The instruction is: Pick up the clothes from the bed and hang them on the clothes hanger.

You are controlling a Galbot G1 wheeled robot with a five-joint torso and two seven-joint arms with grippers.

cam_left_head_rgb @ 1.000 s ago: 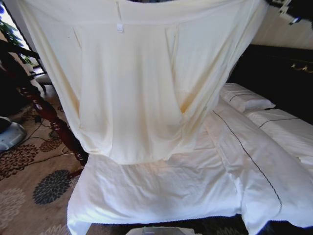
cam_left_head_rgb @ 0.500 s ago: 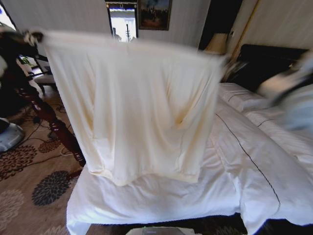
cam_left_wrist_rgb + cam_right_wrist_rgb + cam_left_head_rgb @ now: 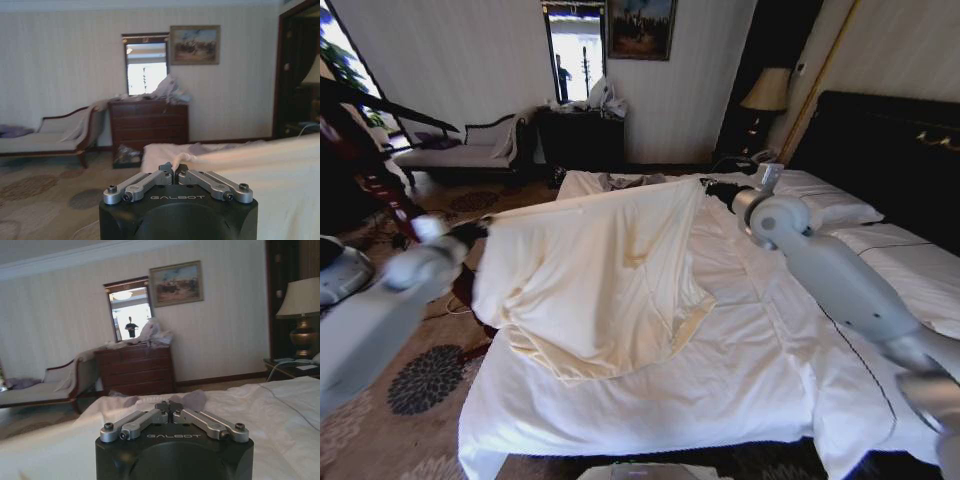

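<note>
The bed [image 3: 740, 390] is wide, with a white duvet [image 3: 670, 400] spread over it, a thin dark seam line [image 3: 825, 315] running along its length, and a black headboard [image 3: 880, 150] at the far right. White pillows [image 3: 835, 210] lie against the headboard end. A cream shirt [image 3: 600, 280] drapes across the duvet near the bed's left edge, its lower part resting on the cover. A small grey-blue garment [image 3: 630, 181] lies at the bed's far edge.
</note>
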